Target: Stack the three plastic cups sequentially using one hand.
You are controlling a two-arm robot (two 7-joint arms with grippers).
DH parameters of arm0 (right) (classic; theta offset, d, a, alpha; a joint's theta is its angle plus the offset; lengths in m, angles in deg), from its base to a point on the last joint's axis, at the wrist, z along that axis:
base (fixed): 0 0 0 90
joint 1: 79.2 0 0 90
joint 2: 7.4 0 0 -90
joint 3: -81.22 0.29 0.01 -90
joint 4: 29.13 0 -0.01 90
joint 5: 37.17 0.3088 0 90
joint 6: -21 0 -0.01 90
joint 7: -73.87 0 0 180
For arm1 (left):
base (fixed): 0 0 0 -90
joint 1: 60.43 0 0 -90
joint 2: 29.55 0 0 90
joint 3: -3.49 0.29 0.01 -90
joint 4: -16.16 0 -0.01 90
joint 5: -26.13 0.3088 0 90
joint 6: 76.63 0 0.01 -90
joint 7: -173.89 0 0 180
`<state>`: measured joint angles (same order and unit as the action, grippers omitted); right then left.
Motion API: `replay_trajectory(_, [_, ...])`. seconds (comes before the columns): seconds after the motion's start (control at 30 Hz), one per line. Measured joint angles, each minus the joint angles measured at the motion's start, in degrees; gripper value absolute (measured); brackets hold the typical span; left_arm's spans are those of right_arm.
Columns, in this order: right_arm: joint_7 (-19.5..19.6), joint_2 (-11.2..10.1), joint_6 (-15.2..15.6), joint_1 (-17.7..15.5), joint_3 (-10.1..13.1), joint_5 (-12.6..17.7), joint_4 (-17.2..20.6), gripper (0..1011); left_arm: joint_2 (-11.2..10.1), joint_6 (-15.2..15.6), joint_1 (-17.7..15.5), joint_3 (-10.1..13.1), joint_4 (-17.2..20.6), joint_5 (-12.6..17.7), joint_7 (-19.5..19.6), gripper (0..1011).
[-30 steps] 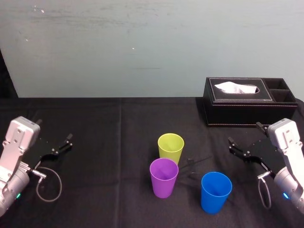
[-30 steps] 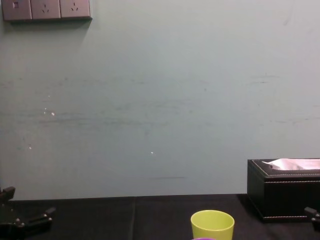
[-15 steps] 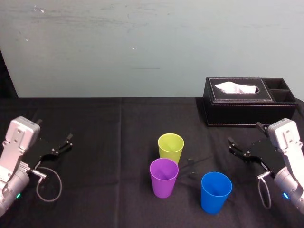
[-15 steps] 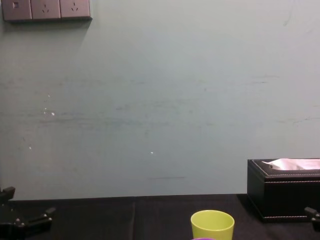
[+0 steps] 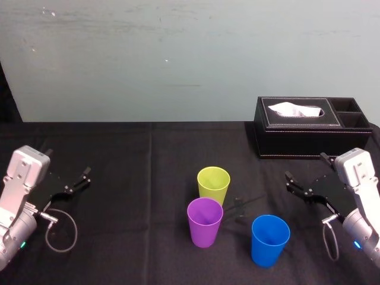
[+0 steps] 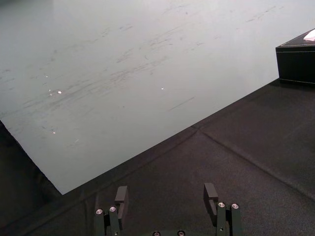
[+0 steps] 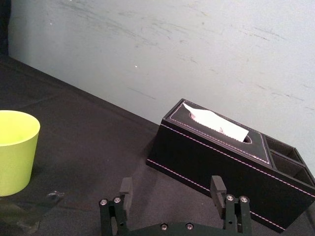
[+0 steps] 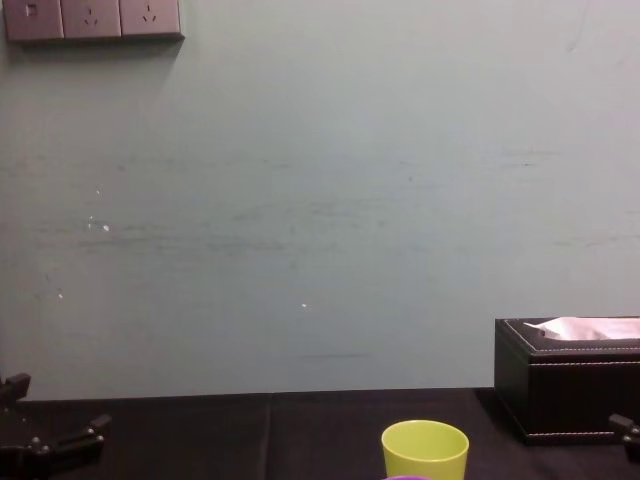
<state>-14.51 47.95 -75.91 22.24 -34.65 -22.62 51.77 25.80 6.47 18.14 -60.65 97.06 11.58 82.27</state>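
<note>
While chest seemingly clips purple cup, head shows it whole; left gripper, right gripper spread

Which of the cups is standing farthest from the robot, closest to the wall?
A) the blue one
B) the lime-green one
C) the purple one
B: the lime-green cup stands behind the purple cup and the blue cup, which are both nearer the robot.

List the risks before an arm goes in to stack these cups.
The purple cup and lime-green cup stand close together, perhaps touching, so a grasp on either may topple the other. The blue cup stands on the open right gripper's side of that pair; a low reach might clip it. The left gripper, open, hangs at the table's left.
</note>
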Motion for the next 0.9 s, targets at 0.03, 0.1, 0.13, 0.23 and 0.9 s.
replay_trajectory(0.03, [0.0, 0.0, 0.0, 0.0, 0.0, 0.0, 0.0, 1003, 0.0, 0.0, 0.0, 0.0, 0.0, 0.0, 0.0, 1000])
replay_trajectory(0.1, [0.0, 0.0, 0.0, 0.0, 0.0, 0.0, 0.0, 1003, 0.0, 0.0, 0.0, 0.0, 0.0, 0.0, 0.0, 1000])
replay_trajectory(0.13, [0.0, 0.0, 0.0, 0.0, 0.0, 0.0, 0.0, 1003, 0.0, 0.0, 0.0, 0.0, 0.0, 0.0, 0.0, 1000])
replay_trajectory(0.23, [0.0, 0.0, 0.0, 0.0, 0.0, 0.0, 0.0, 1003, 0.0, 0.0, 0.0, 0.0, 0.0, 0.0, 0.0, 1000])
replay_trajectory(0.9, [0.0, 0.0, 0.0, 0.0, 0.0, 0.0, 0.0, 1003, 0.0, 0.0, 0.0, 0.0, 0.0, 0.0, 0.0, 1000])
